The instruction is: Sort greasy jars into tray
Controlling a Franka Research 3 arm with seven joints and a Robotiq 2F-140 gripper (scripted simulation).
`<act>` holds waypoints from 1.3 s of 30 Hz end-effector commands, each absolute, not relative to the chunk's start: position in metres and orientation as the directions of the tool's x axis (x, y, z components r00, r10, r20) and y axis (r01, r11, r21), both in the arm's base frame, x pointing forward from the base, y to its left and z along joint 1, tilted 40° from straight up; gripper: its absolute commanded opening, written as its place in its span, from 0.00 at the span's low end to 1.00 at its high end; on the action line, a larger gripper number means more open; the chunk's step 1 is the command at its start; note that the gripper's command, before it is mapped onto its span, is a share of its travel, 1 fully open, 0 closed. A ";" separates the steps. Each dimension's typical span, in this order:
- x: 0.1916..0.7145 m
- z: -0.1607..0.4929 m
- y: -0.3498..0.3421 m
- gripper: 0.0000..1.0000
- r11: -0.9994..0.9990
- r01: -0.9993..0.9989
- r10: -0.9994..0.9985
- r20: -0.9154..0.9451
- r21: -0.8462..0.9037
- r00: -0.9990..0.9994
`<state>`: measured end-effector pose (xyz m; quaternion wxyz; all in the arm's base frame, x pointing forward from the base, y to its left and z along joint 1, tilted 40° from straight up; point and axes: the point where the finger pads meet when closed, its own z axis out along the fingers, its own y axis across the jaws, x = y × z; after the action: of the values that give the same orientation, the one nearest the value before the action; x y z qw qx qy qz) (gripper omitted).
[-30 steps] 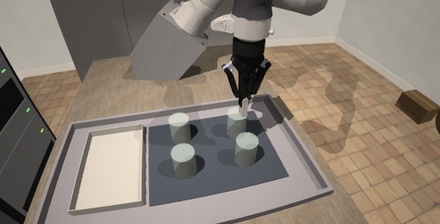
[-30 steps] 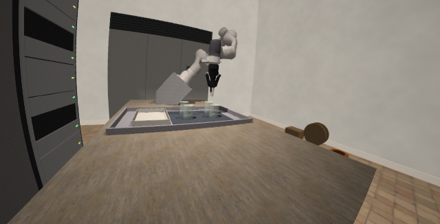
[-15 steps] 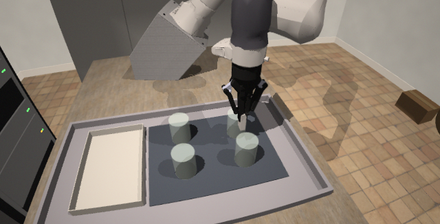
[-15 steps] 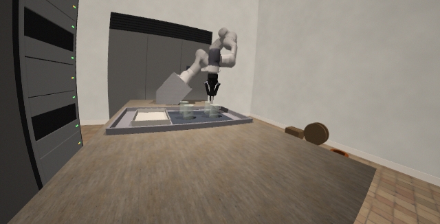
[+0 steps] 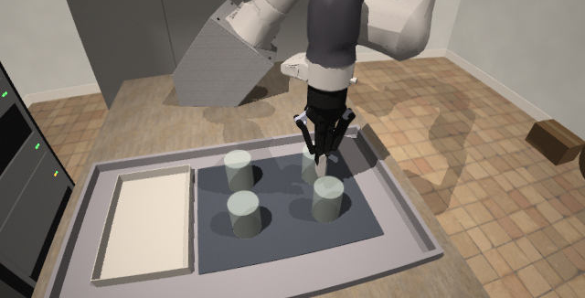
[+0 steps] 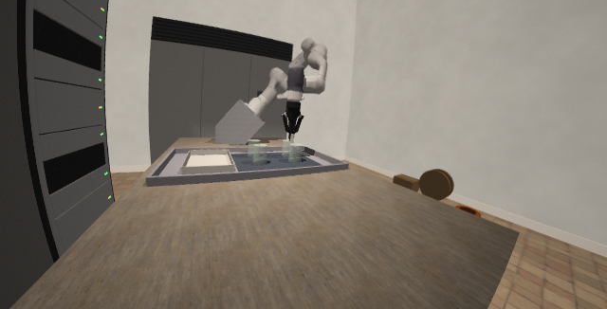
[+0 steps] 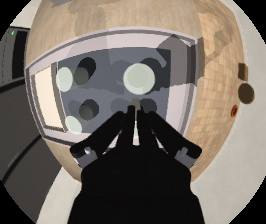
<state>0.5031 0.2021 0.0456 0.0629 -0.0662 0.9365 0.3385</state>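
The back right jar [image 5: 308,163] [image 7: 139,78], front right jar [image 5: 327,199] [image 6: 295,153], back left jar [image 5: 239,170] [image 7: 64,79] and front left jar [image 5: 245,216] [image 6: 259,154] [image 7: 73,125] stand mouth down on the dark mat [image 5: 283,239] [image 7: 104,85]. All look alike, pale green; no grease shows. My gripper [image 5: 321,167] [image 6: 290,136] [image 7: 135,103] is shut and empty. Its tips are near jar-top height, between the two right jars, and partly hide the back right one in the top view. Contact cannot be told. The cream tray [image 5: 146,225] [image 6: 209,159] [image 7: 48,97] holds no jar.
A raised grey rim [image 5: 407,197] [image 6: 199,177] surrounds the mat and tray. The tray lies left of the mat, its long side close to the mat's left edge. The robot base [image 5: 219,65] [image 6: 237,126] stands behind, on the wooden table.
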 end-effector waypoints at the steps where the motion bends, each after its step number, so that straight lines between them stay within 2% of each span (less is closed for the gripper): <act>1: 0.505 0.046 0.203 0.00 0.762 -0.175 -0.086 -0.171 0.623 -0.982; 39: 0.509 0.046 0.203 0.00 0.762 -0.175 -0.086 -0.171 0.623 -0.982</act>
<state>0.5080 0.2037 0.0468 0.0657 -0.0690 0.9360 0.3389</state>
